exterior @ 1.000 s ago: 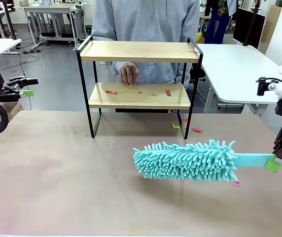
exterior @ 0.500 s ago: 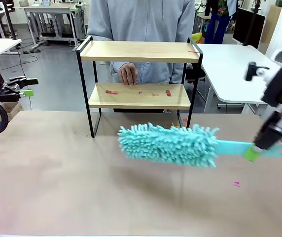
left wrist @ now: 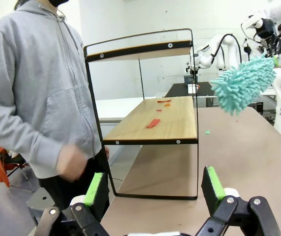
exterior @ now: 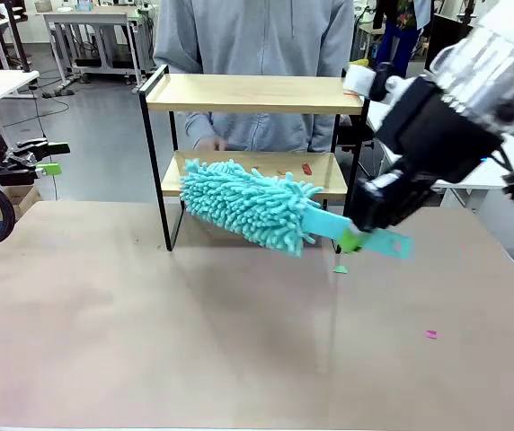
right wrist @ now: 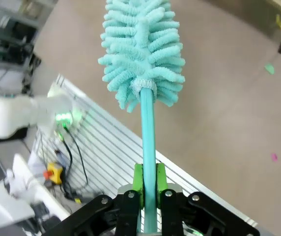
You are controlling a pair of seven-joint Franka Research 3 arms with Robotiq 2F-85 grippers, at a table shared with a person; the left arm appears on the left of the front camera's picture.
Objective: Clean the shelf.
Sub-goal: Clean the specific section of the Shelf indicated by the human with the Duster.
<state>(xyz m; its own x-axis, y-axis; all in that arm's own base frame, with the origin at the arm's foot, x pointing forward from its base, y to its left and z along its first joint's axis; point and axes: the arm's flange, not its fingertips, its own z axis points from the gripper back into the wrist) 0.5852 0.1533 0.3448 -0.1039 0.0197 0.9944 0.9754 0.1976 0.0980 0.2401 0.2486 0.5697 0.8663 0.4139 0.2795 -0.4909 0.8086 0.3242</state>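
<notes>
The right gripper [exterior: 351, 239] is clamped tight on the flat handle [exterior: 381, 241] of a turquoise duster [exterior: 248, 202], its green pads pressed against both sides of the strip in the right wrist view. From the grip the duster runs toward ten o'clock in the front view, and its shaggy head hangs in the air. From this camera the head covers the left and middle of the lower board [exterior: 329, 185] of the shelf [exterior: 257, 92]. In the left wrist view the head is on the robot's side of the black frame, clear of it.

The shelf stands on the brown table [exterior: 149, 341] at twelve o'clock, near the far edge. A few red scraps [exterior: 306, 168] lie on its lower board. Behind it stands a person [exterior: 257, 36] in a grey hoodie, with one hand [left wrist: 71, 162] low beside the frame's end rail.

On the table a green scrap [exterior: 341, 268] lies at six o'clock of the grip, just below it, and a pink scrap [exterior: 430, 334] lies toward four o'clock, well apart.

The left gripper [exterior: 46, 158] waits off the table at nine o'clock, jaws spread wide with nothing between them.
</notes>
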